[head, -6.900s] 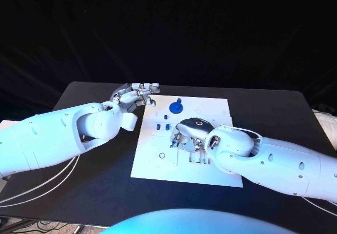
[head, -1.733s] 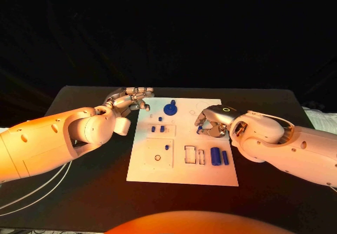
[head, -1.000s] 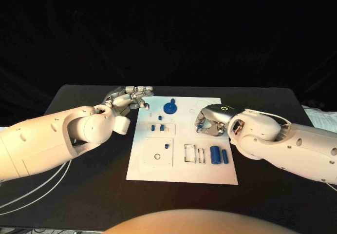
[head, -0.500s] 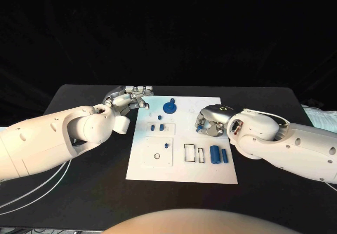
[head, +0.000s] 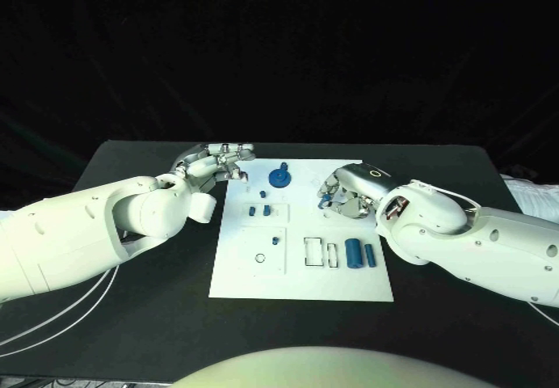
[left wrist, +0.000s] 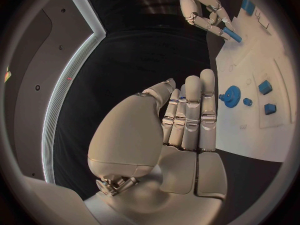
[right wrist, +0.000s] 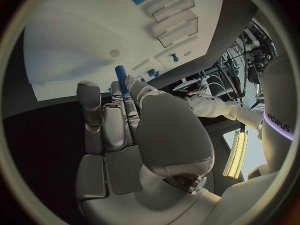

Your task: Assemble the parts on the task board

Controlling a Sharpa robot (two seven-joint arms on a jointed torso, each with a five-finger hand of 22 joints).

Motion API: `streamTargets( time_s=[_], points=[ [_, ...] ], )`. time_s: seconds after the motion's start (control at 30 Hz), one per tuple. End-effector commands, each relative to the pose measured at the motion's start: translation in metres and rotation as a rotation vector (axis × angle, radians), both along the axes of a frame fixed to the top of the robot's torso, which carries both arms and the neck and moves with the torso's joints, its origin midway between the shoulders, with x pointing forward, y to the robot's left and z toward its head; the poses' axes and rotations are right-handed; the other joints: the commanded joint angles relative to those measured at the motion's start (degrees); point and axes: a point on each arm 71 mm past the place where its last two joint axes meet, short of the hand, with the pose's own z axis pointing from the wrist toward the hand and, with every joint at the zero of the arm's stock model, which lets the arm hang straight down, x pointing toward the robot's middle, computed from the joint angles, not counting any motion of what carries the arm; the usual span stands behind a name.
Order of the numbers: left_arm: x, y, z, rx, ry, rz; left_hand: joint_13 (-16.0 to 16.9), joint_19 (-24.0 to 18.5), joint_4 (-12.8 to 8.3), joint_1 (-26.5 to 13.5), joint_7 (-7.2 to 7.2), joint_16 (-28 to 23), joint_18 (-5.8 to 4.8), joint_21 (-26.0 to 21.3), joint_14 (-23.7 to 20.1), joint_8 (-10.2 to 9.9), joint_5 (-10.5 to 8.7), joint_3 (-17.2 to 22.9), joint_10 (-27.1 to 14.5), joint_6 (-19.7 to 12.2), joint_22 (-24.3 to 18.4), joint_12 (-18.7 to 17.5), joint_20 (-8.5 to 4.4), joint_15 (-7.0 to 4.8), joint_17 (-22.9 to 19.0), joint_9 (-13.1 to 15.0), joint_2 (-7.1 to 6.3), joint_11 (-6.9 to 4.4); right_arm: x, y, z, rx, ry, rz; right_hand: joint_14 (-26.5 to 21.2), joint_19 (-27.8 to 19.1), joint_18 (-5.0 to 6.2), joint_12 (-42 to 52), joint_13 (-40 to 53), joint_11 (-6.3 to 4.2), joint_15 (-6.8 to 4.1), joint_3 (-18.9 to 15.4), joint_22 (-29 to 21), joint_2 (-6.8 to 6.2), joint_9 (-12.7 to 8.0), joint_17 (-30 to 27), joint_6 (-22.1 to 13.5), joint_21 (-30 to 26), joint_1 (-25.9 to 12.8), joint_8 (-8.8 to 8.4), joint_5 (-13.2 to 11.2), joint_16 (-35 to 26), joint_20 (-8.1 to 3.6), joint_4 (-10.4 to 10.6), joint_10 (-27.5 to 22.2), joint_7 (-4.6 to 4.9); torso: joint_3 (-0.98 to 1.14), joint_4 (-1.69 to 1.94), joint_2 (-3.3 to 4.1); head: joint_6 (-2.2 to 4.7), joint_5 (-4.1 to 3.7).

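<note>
The white task board [head: 300, 279] lies in the middle of the black table. My right hand [head: 350, 194] hovers over the board's far right part and pinches a blue peg [head: 325, 194] between thumb and fingers; the peg [right wrist: 120, 79] stands out past the fingertips in the right wrist view. A blue gear [head: 279, 175] sits near the far edge, with small blue pieces [head: 258, 211] nearer. Two blue cylinders [head: 360, 253] lie beside empty slots [head: 313, 252]. My left hand [head: 216, 164] holds nothing at the board's far left corner, its fingers [left wrist: 190, 110] straight and side by side.
Black table [head: 140, 323] runs round the board on all sides. A small blue peg [head: 276, 239] stands in the left square panel next to a ring-shaped hole [head: 258, 259]. My bulky white arms flank the board on both sides.
My right hand has moved toward the board's far right part and closed on the blue peg. Earlier it worked over the slots, beside which two cylinders now lie. The left hand has stayed put.
</note>
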Motion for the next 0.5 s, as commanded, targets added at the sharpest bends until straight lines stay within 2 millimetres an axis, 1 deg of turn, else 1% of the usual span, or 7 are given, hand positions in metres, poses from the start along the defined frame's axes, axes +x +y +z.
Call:
streamTargets(
  time_s=[0.03, 0.1, 0.17, 0.3, 0.4, 0.5],
  points=[
    [0.0, -0.002, 0.0, -0.008, -0.009, -0.014, 0.07, -0.29, -0.04, -0.1, -0.01, 0.0, 1.03, -0.28, -0.44, 0.22, -0.04, -0.25, -0.43, -0.59, -0.09, 0.36, -0.01, 0.13, -0.06, -0.05, 0.39, -0.08, 0.0, 0.0, 0.009, 0.124, 0.006, 0.001, 1.36, 0.29, -0.95, -0.07, 0.1, -1.58, -0.32, 0.48, -0.23, 0.48, -0.06, -0.28, 0.09, 0.04, -0.01, 0.2, 0.47, -0.2, -0.14, -0.08, 1.77, 0.22, -0.06, -0.03, -0.09, 0.14, 0.0],
    [0.0, -0.001, 0.0, -0.007, -0.009, -0.013, 0.07, -0.29, -0.04, -0.1, -0.01, 0.0, 1.03, -0.28, -0.44, 0.22, -0.04, -0.25, -0.43, -0.59, -0.09, 0.36, -0.01, 0.13, -0.06, -0.05, 0.39, -0.08, -0.001, 0.001, 0.012, 0.128, 0.029, 0.009, 1.32, 0.22, -0.93, -0.24, 0.07, -1.5, -0.27, 0.55, -0.4, 0.24, -0.1, -0.45, -0.17, -0.04, -0.16, 0.08, 0.64, -0.34, -0.18, -0.16, 1.64, 0.32, -0.08, -0.05, -0.04, 0.21, 0.0],
    [0.0, -0.001, 0.0, -0.007, -0.01, -0.011, 0.07, -0.29, -0.06, -0.07, -0.01, 0.01, 1.03, -0.29, -0.45, 0.24, -0.03, -0.24, -0.44, -0.6, -0.09, 0.39, -0.01, 0.13, -0.06, -0.05, 0.4, -0.09, -0.003, 0.003, 0.013, 0.122, 0.049, 0.024, 1.31, 0.12, -0.91, -0.41, 0.06, -1.42, -0.21, 0.67, -0.59, -0.01, -0.18, -0.46, -0.56, -0.15, -0.27, -0.13, 1.06, -0.4, -0.21, -0.31, 1.55, 0.44, -0.1, -0.09, -0.02, 0.52, 0.17],
    [0.0, -0.001, 0.0, -0.007, -0.011, -0.01, 0.1, -0.3, -0.17, 0.05, -0.05, 0.04, 1.06, -0.31, -0.48, 0.33, 0.03, -0.2, -0.48, -0.61, -0.11, 0.52, -0.01, 0.11, -0.09, -0.03, 0.48, -0.12, -0.009, 0.015, 0.013, 0.115, 0.087, 0.067, 1.3, 0.08, -0.9, -0.47, 0.06, -1.4, -0.19, 0.71, -0.66, -0.12, -0.21, -0.5, -0.69, -0.19, -0.31, -0.21, 1.21, -0.43, -0.22, -0.38, 1.52, 0.46, -0.12, -0.13, -0.06, 0.47, 0.44],
    [0.0, -0.001, -0.001, -0.007, -0.008, -0.011, 0.1, -0.3, -0.17, 0.05, -0.05, 0.04, 1.06, -0.31, -0.48, 0.33, 0.03, -0.2, -0.48, -0.61, -0.11, 0.52, -0.01, 0.11, -0.09, -0.03, 0.48, -0.12, -0.02, 0.031, 0.01, 0.111, 0.102, 0.123, 1.28, 0.06, -0.9, -0.5, 0.06, -1.4, -0.19, 0.77, -0.68, -0.12, -0.22, -0.55, -0.73, -0.2, -0.28, -0.23, 1.29, -0.47, -0.22, -0.44, 1.51, 0.46, 0.0, -0.01, 0.02, 0.44, 0.56],
    [-0.001, -0.002, -0.004, -0.008, -0.003, -0.012, 0.1, -0.3, -0.17, 0.05, -0.05, 0.04, 1.06, -0.31, -0.48, 0.33, 0.03, -0.2, -0.48, -0.61, -0.11, 0.52, -0.01, 0.11, -0.09, -0.03, 0.48, -0.12, -0.033, 0.051, 0.007, 0.121, 0.112, 0.186, 1.28, 0.05, -0.9, -0.52, 0.07, -1.4, -0.19, 0.85, -0.68, -0.1, -0.22, -0.55, -0.75, -0.2, -0.24, -0.24, 1.37, -0.48, -0.22, -0.51, 1.51, 0.47, 0.01, -0.06, 0.05, 0.4, 0.71]
  ],
)
